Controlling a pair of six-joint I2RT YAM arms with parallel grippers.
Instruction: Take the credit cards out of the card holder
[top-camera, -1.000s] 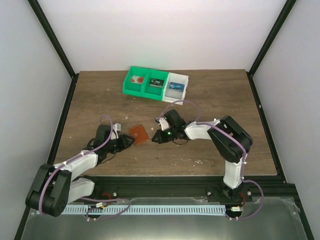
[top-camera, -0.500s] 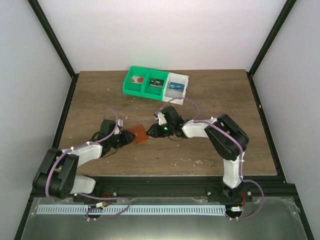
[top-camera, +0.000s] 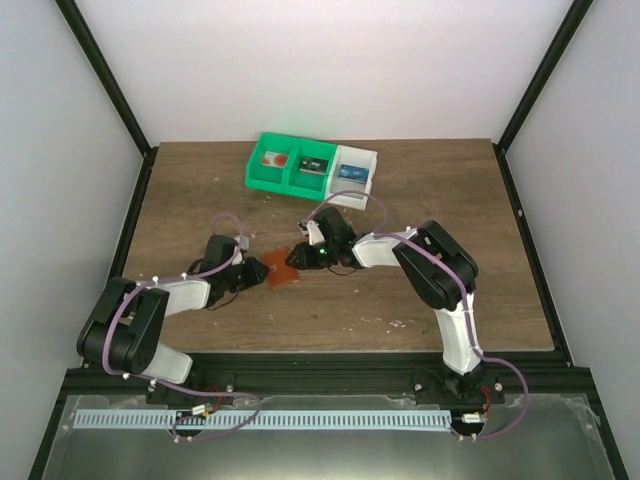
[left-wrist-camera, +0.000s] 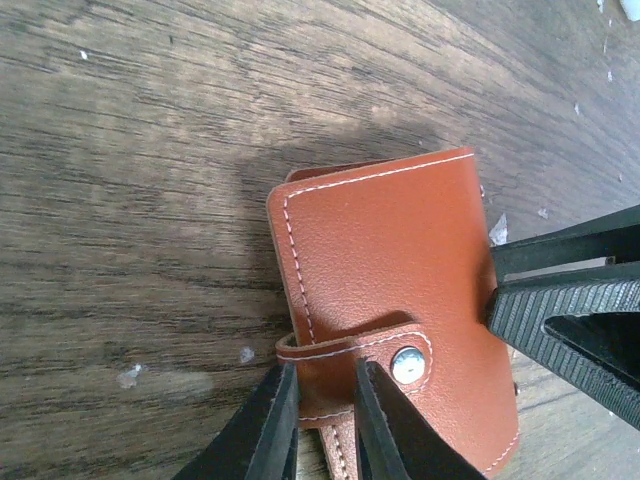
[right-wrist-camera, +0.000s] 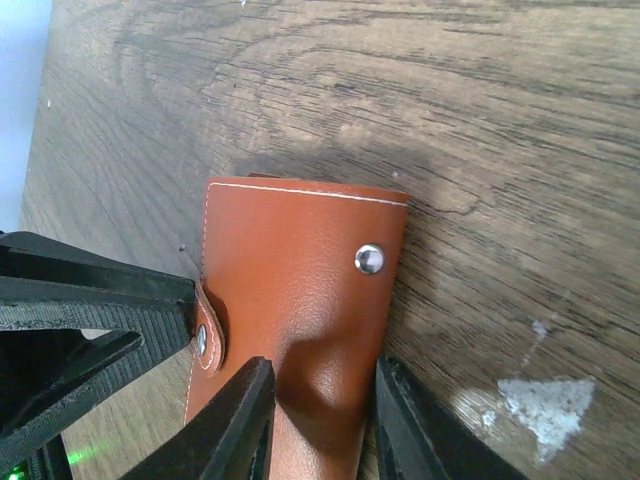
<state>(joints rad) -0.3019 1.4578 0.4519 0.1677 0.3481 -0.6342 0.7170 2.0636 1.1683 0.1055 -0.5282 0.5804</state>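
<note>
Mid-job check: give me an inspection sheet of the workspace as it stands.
Surface: wooden table, pale flecks.
Job's things: card holder folded shut; credit cards: nothing seen.
Clutter: three-compartment bin, small items inside.
Grippers: left gripper fingers straddle its strap; right gripper fingers straddle another edge; grip unclear.
Cables: purple cables loop over both arms.
Surroundings: white walls, black frame.

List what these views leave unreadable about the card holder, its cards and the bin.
- The credit cards: unseen in every view; the card holder is folded shut over its inside.
- One end of the holder: cut by the bottom edge in each wrist view, between the jaws.
- The bin: contents too small in the top view.
- The right gripper: jaws straddle the holder; contact unclear.
</note>
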